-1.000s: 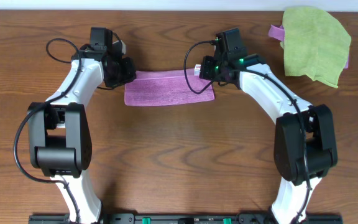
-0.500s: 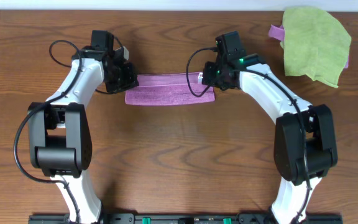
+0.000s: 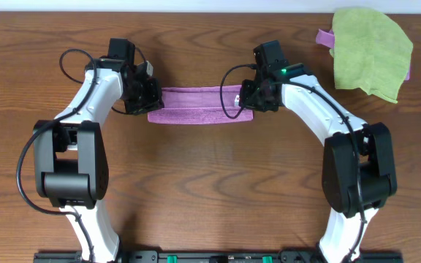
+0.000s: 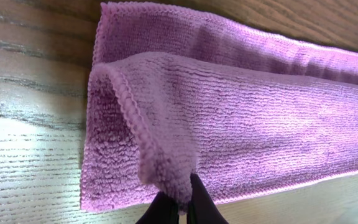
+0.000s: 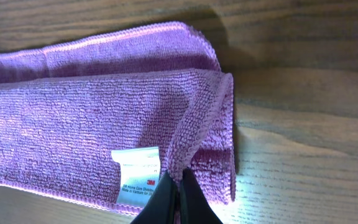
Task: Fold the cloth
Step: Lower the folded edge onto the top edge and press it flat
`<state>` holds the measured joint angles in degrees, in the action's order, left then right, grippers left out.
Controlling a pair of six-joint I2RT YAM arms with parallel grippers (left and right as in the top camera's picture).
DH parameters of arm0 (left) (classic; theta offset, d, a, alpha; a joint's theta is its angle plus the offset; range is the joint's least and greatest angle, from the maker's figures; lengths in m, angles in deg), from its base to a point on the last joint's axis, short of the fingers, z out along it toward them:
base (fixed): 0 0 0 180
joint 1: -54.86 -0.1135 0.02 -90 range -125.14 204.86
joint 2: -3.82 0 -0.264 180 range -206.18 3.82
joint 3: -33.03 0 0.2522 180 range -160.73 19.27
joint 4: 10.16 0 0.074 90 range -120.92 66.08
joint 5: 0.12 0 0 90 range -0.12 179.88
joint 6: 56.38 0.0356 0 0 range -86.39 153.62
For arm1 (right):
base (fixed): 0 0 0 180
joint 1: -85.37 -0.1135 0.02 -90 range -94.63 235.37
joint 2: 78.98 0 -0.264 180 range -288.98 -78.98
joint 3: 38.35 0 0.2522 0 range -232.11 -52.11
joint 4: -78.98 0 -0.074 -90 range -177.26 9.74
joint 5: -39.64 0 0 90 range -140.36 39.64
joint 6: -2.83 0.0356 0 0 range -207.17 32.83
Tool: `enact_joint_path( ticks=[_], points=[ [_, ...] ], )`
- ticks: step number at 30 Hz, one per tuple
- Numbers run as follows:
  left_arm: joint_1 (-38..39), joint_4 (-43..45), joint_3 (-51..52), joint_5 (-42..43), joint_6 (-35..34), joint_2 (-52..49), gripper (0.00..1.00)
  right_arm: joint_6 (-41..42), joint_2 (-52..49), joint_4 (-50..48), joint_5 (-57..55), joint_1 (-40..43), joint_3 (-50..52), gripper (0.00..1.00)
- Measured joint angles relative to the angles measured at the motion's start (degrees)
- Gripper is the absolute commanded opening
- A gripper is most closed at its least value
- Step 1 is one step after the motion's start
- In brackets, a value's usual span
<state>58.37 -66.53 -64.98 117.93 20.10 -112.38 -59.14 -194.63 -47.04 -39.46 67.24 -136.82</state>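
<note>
**Fold in progress, overhead and both wrist views.** The cloth (image 3: 199, 106) lies as a long, narrow band near the far edge of the worktop (image 3: 210, 190), about midway along it, with one arm at each short end.

- **Left end:** your left gripper (image 4: 182, 210) is pinched tight on the corner of the upper layer.
- **Right end:** your right gripper (image 5: 178, 198) is clamped on the matching corner, just beside the white label (image 5: 137, 171).

Both corners are raised a little. The hem climbs in a ridge to the fingertips, while the lower layer rests flat on the wood.

Holding the two corners of one edge together lets that edge travel straight and taut, so it can land parallel to the opposite hem. The lower layer shows past the carried edge in both wrist views, which suggests the fold is not yet squared up.

The lime-green cloth (image 3: 371, 51) sits at the far right corner of the worktop, well apart from the arms, and appears to play no part in this step.
</note>
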Motion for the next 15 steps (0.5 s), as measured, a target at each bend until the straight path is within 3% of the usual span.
enact_joint_path(
  ticks=[15],
  points=[
    [0.46,-3.87,0.00,-1.14,-0.17,0.00,0.06,0.00,0.00,3.89,1.09,0.00,0.00,0.02]
  ],
)
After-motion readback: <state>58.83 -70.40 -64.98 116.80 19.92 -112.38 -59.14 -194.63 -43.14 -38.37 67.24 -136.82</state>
